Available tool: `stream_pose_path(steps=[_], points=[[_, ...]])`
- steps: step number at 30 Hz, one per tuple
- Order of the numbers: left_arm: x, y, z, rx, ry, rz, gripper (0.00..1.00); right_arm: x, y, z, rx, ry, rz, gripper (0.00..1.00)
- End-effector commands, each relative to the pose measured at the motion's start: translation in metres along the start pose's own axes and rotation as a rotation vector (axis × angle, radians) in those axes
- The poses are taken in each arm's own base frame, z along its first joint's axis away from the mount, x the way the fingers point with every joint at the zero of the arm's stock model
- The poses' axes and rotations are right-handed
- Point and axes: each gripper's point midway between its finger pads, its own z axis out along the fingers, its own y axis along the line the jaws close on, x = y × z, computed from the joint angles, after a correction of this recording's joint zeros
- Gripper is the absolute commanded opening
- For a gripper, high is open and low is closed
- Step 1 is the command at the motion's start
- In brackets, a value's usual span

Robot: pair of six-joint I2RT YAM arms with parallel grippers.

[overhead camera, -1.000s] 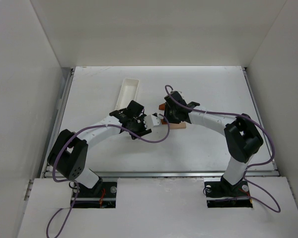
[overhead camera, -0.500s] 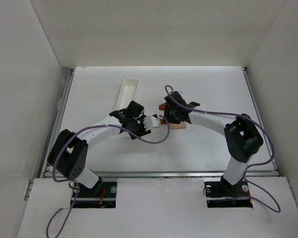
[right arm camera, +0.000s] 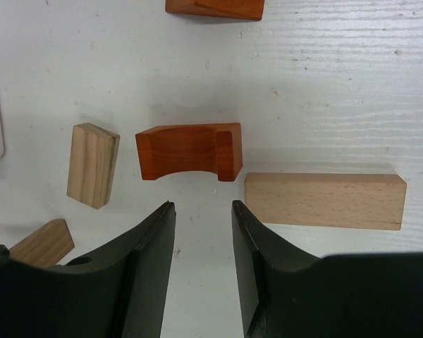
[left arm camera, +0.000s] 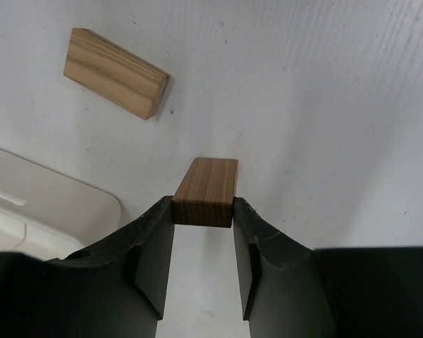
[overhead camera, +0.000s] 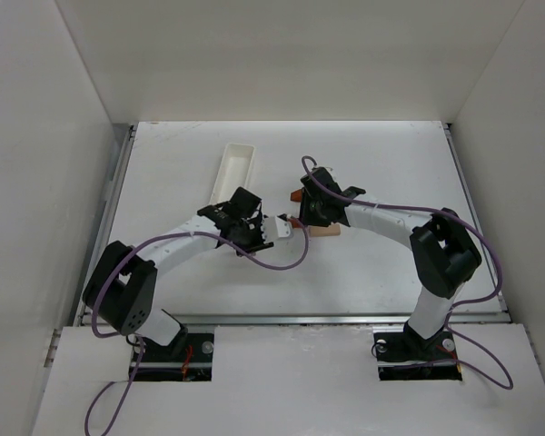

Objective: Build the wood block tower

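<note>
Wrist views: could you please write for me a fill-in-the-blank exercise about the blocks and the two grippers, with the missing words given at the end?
1. Besides the small brown block gripped by the left gripper, the left wrist view shows ____ other wood block.
2. The right gripper holds ____; its jaws stand apart.
3. In the right wrist view, the long pale block lies to the ____ of the orange-red arch block.

Missing words: one; nothing; right.
</note>
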Motion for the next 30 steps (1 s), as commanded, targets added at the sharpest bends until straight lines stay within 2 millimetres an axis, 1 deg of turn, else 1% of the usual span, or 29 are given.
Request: stream_pose_path(steps=[1, 6, 9, 10, 11, 15, 16, 20, 23, 24, 26, 27, 28, 30], points=[[-0.0015, -0.0028, -0.0100, -0.006, -0.028, 0.078, 0.24, -0.0178, 0.0048, -0.0092, -0.024, -0.063, 0.017, 0.44], [-0.0031, -0.0061, -0.0076, 0.023, -0.047, 0.170, 0.24, -0.0196, 0.0059, -0.0091, -0.030, -0.070, 0.009, 0.44], [-0.0012, -0.0089, -0.0030, 0.043, -0.042, 0.167, 0.24, -0.0196, 0.0059, -0.0091, -0.030, -0.070, 0.009, 0.44], [-0.0052, -0.0056, -0.0048, 0.034, -0.050, 0.169, 0.24, -0.0218, 0.0070, -0.0120, -0.035, -0.077, 0.011, 0.44], [-0.0053, -0.0056, -0.0048, 0.034, -0.050, 0.169, 0.24, -0.0185, 0.0047, -0.0108, -0.030, -0.070, 0.009, 0.44], [-0.0054, -0.0046, -0.0048, 0.033, -0.051, 0.192, 0.24, -0.0184, 0.0046, -0.0108, -0.030, -0.070, 0.009, 0.44], [-0.0024, -0.0071, -0.0034, 0.040, -0.045, 0.190, 0.24, -0.0184, 0.0046, -0.0108, -0.030, -0.070, 0.009, 0.44], [-0.0009, -0.0076, -0.0036, 0.046, -0.039, 0.216, 0.24, -0.0184, 0.0046, -0.0108, -0.030, -0.070, 0.009, 0.44], [-0.0022, -0.0090, -0.0033, 0.053, -0.047, 0.216, 0.26, -0.0184, 0.0046, -0.0108, -0.030, -0.070, 0.009, 0.44], [-0.0003, -0.0109, -0.0036, 0.061, -0.041, 0.213, 0.28, -0.0184, 0.0046, -0.0108, -0.030, -0.070, 0.009, 0.44], [-0.0033, -0.0084, -0.0050, 0.054, -0.046, 0.215, 0.31, -0.0184, 0.0046, -0.0108, -0.030, -0.070, 0.009, 0.44], [-0.0017, -0.0100, -0.0052, 0.061, -0.041, 0.213, 0.32, -0.0184, 0.0046, -0.0108, -0.030, -0.070, 0.009, 0.45], [-0.0017, -0.0100, -0.0052, 0.061, -0.041, 0.213, 0.36, -0.0184, 0.0046, -0.0108, -0.030, -0.070, 0.009, 0.45], [0.0003, -0.0119, -0.0056, 0.069, -0.034, 0.211, 0.38, -0.0174, 0.0059, -0.0110, -0.037, -0.064, 0.009, 0.47]])
